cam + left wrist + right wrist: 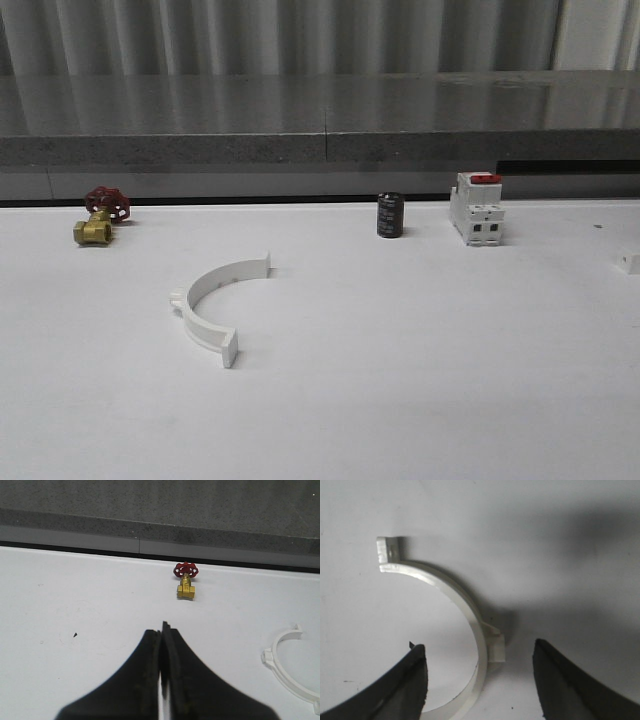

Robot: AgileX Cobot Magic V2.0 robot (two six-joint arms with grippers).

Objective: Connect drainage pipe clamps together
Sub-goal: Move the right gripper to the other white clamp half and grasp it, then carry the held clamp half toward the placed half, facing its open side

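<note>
One white half-ring drainage pipe clamp (pixel 215 300) lies flat on the white table, left of centre, its open side facing right. The left wrist view catches it (pixel 287 665) at the picture's edge, well off to the side of my left gripper (pixel 163 630), which is shut with nothing in it above bare table. A second white clamp (pixel 455 590) lies on the table under my right gripper (pixel 480 647). That gripper is open, one finger on either side of the band near its outer lug (pixel 496 642), and neither finger touches it.
A brass valve with a red handwheel (pixel 100 215) sits at the back left and also shows ahead of the left gripper (pixel 186 580). A black cylinder (pixel 390 215) and a white breaker block with a red switch (pixel 476 208) stand at the back. A small white piece (pixel 628 262) shows at the right edge.
</note>
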